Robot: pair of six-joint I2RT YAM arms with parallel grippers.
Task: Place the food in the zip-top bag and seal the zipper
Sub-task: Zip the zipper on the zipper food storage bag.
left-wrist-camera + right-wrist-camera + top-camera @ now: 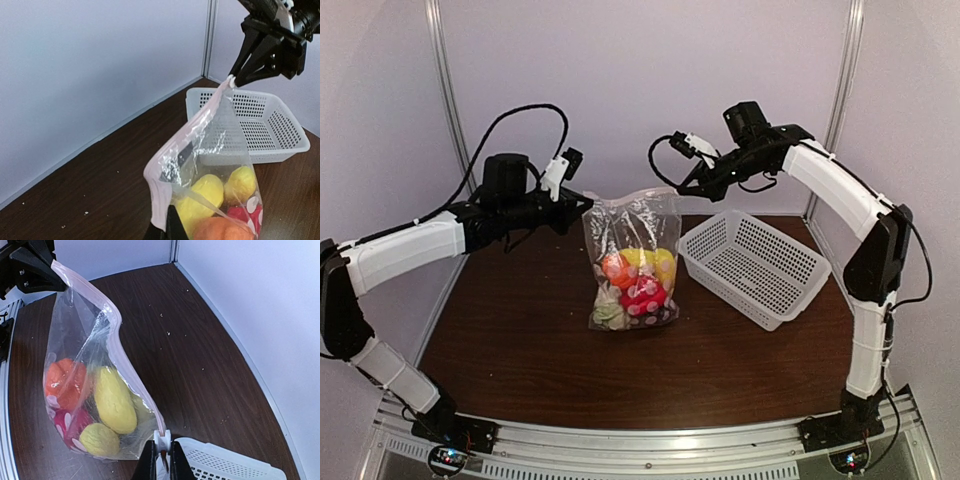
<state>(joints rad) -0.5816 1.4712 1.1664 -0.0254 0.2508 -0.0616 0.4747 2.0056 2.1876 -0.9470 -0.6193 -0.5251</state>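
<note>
The zip-top bag (632, 235) hangs upright over the table, stretched between both grippers. The food (640, 280) sits in its lower half: two yellow pieces (114, 400), an orange piece (62, 382) and a red piece (242, 212). My left gripper (167, 227) is shut on the bag's left top corner. My right gripper (162, 460) is shut on a small white slider (162, 439) at the right end of the zipper (120, 355). The zipper shows as a single pinkish band between the grippers. In the top view the left gripper (588, 203) and right gripper (680, 192) hold the corners level.
A white mesh basket (755, 265) with nothing in it stands just right of the bag, tilted, near the back right corner. Walls close the table at the back and on both sides. Small crumbs dot the brown tabletop (200, 355).
</note>
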